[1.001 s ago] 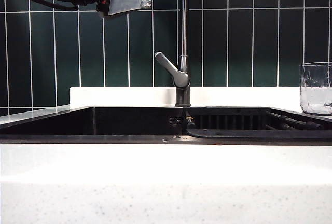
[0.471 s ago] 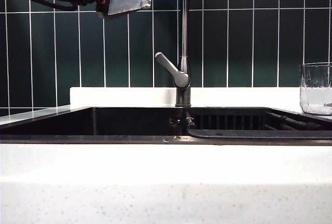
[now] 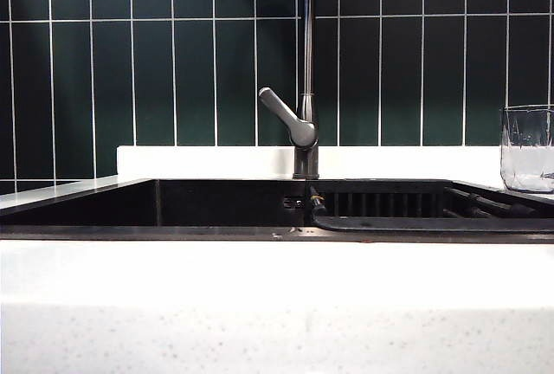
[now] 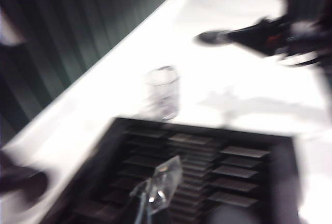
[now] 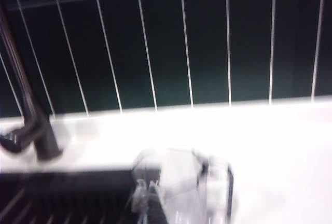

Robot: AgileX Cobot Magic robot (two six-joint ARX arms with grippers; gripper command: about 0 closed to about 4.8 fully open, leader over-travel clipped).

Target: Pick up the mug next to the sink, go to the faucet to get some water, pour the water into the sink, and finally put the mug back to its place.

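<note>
The mug (image 3: 527, 147), a clear faceted glass, stands upright on the white counter at the right edge of the exterior view, beside the black sink (image 3: 216, 203). The grey faucet (image 3: 305, 123) rises behind the sink's middle. Neither arm shows in the exterior view. In the blurred left wrist view my left gripper (image 4: 158, 189) hangs shut and empty over the sink's slatted rack (image 4: 197, 169), well short of the mug (image 4: 162, 92). In the right wrist view my right gripper (image 5: 144, 193) is shut, empty, its tips in the air well short of the mug (image 5: 194, 185). The faucet (image 5: 33, 125) stands off to the side.
Dark green tiles (image 3: 173, 71) form the wall behind the white counter ledge (image 3: 216, 162). A wide white speckled counter (image 3: 277, 305) fronts the sink. A dark arm (image 4: 259, 35) reaches over the counter beyond the mug in the left wrist view.
The dark arm with its pale gripper finger at the exterior view's upper left has left that view. Mug and faucet have not moved.
</note>
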